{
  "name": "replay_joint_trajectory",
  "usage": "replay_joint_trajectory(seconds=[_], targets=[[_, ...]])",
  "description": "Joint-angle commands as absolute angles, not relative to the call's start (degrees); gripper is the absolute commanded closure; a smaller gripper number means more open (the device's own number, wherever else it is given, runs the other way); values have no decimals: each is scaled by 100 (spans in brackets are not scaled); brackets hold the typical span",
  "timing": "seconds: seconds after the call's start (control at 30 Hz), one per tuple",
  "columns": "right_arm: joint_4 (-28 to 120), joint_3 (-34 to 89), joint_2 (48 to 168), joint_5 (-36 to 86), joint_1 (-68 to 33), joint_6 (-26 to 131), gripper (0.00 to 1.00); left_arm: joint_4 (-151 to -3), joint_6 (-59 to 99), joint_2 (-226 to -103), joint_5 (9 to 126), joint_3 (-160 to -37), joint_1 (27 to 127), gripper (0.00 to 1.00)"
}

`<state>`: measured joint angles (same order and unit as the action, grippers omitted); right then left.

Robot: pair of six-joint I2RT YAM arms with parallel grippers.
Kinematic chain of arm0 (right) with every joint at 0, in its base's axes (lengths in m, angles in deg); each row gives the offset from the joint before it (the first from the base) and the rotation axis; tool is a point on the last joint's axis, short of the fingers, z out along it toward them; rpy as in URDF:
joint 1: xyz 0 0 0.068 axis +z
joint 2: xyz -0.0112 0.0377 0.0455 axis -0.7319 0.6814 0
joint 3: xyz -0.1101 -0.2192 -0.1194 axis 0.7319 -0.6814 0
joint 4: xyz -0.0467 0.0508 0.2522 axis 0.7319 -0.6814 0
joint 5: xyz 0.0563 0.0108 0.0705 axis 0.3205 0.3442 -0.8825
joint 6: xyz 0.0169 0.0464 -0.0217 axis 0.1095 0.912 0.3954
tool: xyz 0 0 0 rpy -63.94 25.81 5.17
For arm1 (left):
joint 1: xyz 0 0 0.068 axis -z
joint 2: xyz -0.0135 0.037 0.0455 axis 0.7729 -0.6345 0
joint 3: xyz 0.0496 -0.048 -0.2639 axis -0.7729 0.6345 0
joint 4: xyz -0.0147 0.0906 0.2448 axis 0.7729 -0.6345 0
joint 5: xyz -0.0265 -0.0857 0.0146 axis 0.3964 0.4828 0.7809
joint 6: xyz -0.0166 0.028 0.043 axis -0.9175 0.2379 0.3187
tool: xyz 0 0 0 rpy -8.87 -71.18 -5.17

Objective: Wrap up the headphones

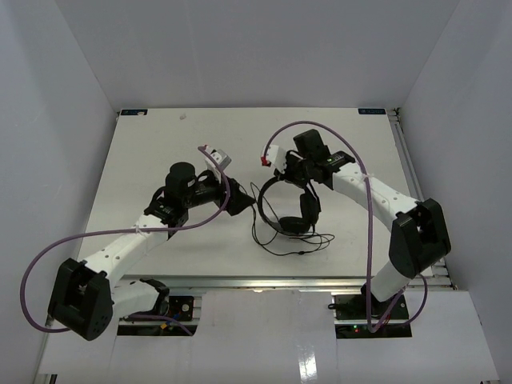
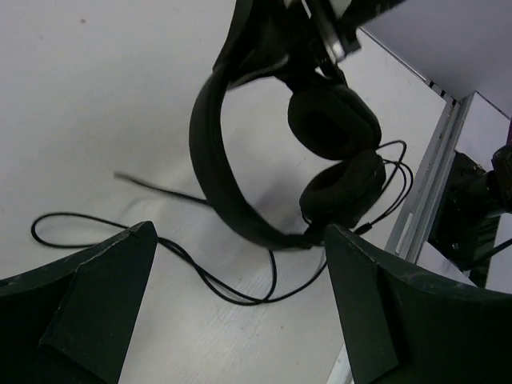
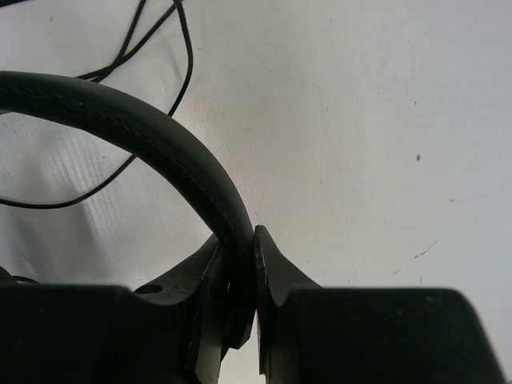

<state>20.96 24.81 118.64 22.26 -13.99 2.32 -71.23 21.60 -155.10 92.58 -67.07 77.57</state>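
I'm pinching the headphones (image 1: 306,214) by the headband (image 3: 184,160) in the right gripper (image 3: 238,256), mid-bench. The left gripper (image 2: 240,248) is hanging spread. I'm judging a firm hold best while gathering the slack cord (image 2: 237,301).

The headband (image 3: 144,120) runs off the right wrist view's left edge; its end is hidden between the right hand's (image 3: 238,248) fingers. From above, the cord's (image 1: 276,249) plugs are too small to make out.
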Motion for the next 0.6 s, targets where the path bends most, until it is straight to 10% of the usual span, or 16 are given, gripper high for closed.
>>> replay_joint_trajectory(seconds=[0.0, 0.57], targets=[[1799, 3006, 11847, 2983, -851, 182, 90, -6913, 2701, -15582, 8419, -7118, 8067, 5], [1863, 3194, 11333, 3630, -737, 573, 91, -5021, 2437, -16018, 8381, -6376, 8268, 15]])
